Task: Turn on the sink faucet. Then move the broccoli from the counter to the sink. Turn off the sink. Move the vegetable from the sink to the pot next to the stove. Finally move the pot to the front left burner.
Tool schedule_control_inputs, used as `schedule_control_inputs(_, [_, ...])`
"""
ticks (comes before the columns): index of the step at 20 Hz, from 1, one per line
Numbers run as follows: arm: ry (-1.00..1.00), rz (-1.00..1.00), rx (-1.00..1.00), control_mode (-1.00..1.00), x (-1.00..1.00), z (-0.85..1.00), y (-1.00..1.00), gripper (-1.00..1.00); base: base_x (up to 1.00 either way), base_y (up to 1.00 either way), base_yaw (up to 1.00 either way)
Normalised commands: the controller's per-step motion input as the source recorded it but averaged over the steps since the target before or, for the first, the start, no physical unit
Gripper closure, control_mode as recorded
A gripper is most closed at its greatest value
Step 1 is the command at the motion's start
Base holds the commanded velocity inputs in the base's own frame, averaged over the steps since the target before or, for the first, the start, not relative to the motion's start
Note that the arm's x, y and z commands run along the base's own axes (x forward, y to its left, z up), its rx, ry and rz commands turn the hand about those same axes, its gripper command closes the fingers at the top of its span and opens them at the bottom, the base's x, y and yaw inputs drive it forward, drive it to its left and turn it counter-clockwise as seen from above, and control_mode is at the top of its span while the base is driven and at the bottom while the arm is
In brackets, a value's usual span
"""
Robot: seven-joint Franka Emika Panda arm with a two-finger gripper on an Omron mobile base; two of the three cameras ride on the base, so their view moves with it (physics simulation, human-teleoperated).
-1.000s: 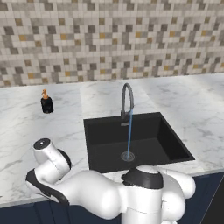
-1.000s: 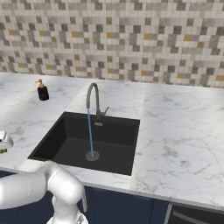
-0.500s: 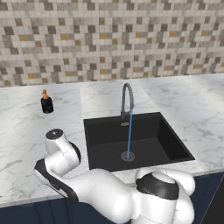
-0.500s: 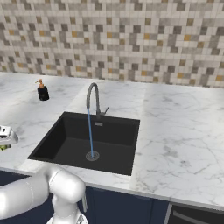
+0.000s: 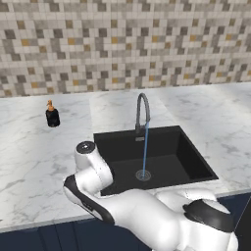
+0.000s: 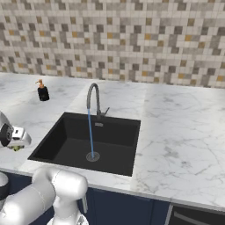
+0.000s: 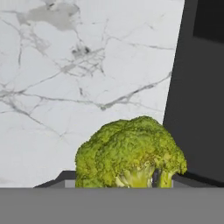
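Broccoli (image 7: 130, 153) sat low in the hand frame, apparently gripped between half-closed jaws above the marble tabletop (image 7: 65, 87), just left of the dark sink (image 7: 201, 96). Risked slipping from a shallow grip and dropping short of the basin's rim.

even, bright rendered light, faint soft shadows, no glare; pictures slightly soft and low-resolution.
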Motion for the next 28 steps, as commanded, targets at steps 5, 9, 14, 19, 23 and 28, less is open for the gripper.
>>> schedule_control_inputs(5, [-0.01, -0.08, 0.07, -1.00, 0.10, 0.16, -0.83, 1.00, 0.00, 0.00, 0.00])
schedule_control_inputs(9, [0.00, -0.07, 0.09, -1.00, 0.17, 0.01, -0.79, 1.00, 0.00, 0.00, 0.00])
schedule_control_inputs(14, [0.00, -0.06, 0.10, -1.00, 0.22, 0.09, -0.84, 1.00, 0.00, 0.00, 0.00])
schedule_control_inputs(19, [0.00, -0.03, 0.09, -1.00, 0.30, 0.07, -0.82, 1.00, 0.00, 0.00, 0.00])
schedule_control_inputs(23, [0.00, -0.02, 0.08, -1.00, 0.31, 0.01, -0.76, 1.00, 0.00, 0.00, 0.00])
schedule_control_inputs(28, [0.01, -0.01, 0.08, -1.00, 0.23, -0.03, -0.71, 1.00, 0.00, 0.00, 0.00])
